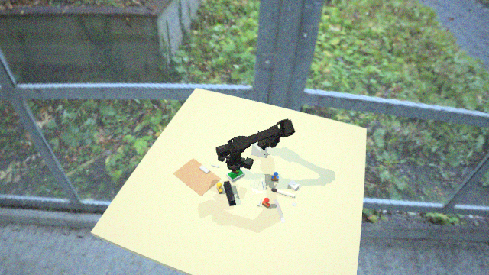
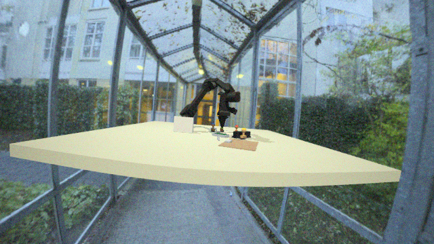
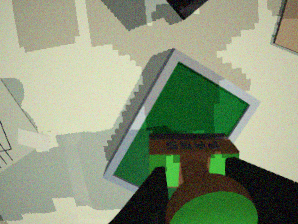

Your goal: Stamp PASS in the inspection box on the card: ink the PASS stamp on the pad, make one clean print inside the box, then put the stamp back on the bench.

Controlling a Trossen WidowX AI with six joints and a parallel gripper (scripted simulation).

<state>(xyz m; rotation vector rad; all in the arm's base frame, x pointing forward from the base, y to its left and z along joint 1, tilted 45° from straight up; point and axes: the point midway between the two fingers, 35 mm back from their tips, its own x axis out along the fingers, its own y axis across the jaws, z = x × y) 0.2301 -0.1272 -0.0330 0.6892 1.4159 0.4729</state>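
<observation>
My gripper (image 1: 237, 167) (image 2: 222, 127) (image 3: 196, 171) is shut on the PASS stamp, which has a green knob and a brown body. It holds the stamp upright over the near edge of the green ink pad (image 1: 235, 175) (image 2: 220, 134) (image 3: 193, 99). I cannot tell whether the stamp face touches the pad. The white card (image 1: 258, 186) with thin lines lies flat on the bench to the right of the pad. Its inspection box is too small to make out.
A brown mat (image 1: 195, 177) (image 2: 239, 144) lies left of the pad. A yellow-knobbed stamp (image 1: 219, 187), a black bar (image 1: 229, 193), a red stamp (image 1: 266, 202), a blue stamp (image 1: 275, 176), a pen (image 1: 283, 192) and a white block (image 1: 293, 186) lie around the card. A white box (image 2: 183, 124) stands by the arm's base.
</observation>
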